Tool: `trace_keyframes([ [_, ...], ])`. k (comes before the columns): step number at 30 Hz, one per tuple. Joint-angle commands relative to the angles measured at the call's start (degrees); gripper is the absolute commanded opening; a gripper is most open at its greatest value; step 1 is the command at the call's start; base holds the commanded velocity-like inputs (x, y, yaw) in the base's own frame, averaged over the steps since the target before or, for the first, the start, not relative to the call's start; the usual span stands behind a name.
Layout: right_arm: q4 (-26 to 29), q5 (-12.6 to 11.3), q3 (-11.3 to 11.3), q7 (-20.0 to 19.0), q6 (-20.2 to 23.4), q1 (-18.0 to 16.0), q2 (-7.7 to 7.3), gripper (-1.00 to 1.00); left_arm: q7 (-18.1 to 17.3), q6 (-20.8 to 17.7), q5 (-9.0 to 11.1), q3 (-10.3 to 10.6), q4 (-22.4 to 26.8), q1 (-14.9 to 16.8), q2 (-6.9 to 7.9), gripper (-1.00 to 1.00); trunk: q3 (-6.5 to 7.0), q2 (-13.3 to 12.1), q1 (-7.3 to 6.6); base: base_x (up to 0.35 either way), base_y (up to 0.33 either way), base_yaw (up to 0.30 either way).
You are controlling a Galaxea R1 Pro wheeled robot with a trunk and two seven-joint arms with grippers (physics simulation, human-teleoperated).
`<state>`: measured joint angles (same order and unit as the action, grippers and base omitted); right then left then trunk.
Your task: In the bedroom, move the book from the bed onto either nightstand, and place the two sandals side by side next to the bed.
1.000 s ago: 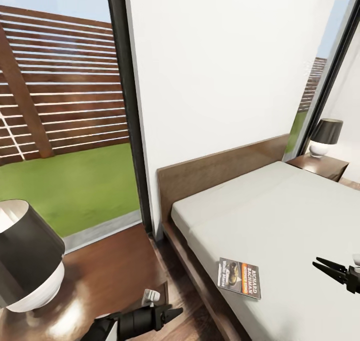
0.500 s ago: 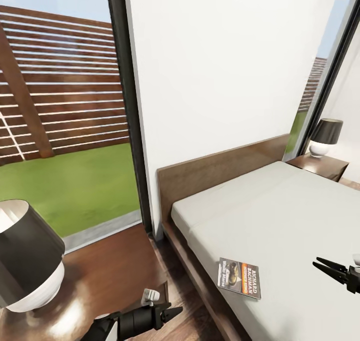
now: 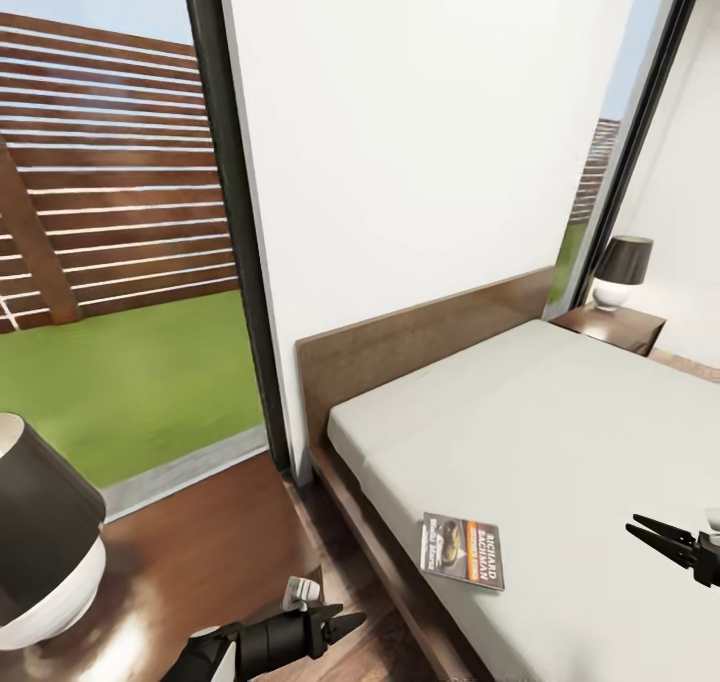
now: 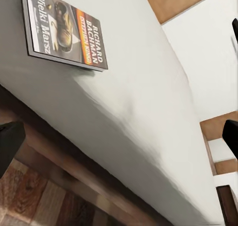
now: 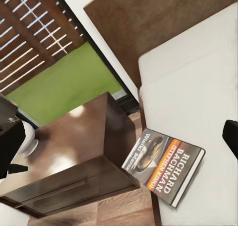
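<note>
The book (image 3: 463,550) lies flat on the bed's grey mattress (image 3: 560,432) near its side edge, its dark cover and orange band facing up. My right gripper (image 3: 633,524) hovers open over the mattress, to the right of the book and apart from it. My left gripper (image 3: 345,622) is open and low over the floor between the bed frame (image 3: 360,522) and the near nightstand (image 3: 200,542). The left wrist view has the book (image 4: 64,30) beyond the mattress edge. In the right wrist view the book (image 5: 166,166) lies beside the nightstand (image 5: 74,156). The sandals are out of view.
A dark-shaded lamp (image 3: 40,532) stands on the near nightstand. A second nightstand (image 3: 610,324) with a lamp (image 3: 620,270) stands at the bed's far side. The headboard (image 3: 420,342) is against the white wall, with tall windows on both sides. A strip of wood floor (image 4: 29,201) runs along the bed.
The whole picture has shifted left and slightly up, so the camera has moved. The book lies as before on the mattress. Both grippers keep their pose and stay open.
</note>
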<state>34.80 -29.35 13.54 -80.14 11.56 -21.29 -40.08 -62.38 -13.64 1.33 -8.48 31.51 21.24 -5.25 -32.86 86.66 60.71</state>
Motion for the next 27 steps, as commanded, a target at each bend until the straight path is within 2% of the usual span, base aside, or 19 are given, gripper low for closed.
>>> trace_keyframes([
  [1,-0.02,-0.18,-0.01,-0.19,0.61,-0.06,0.00,1.00,-0.29,-0.60,-0.01,-0.30,0.04,0.02,-0.06,1.00,-0.01,0.03,0.00,0.000,0.000,-0.253],
  [14,-0.02,-0.18,-0.01,-0.21,0.64,-0.06,0.00,1.00,-0.29,-0.60,-0.01,-0.30,0.04,0.03,-0.09,1.00,0.58,0.03,0.00,0.000,0.000,-0.241],
  [27,-0.03,-0.18,-0.01,-0.28,0.58,-0.06,0.00,1.00,-0.29,-0.60,-0.01,-0.30,0.12,0.01,-0.11,1.00,0.63,0.03,0.00,0.000,0.000,-0.019],
])
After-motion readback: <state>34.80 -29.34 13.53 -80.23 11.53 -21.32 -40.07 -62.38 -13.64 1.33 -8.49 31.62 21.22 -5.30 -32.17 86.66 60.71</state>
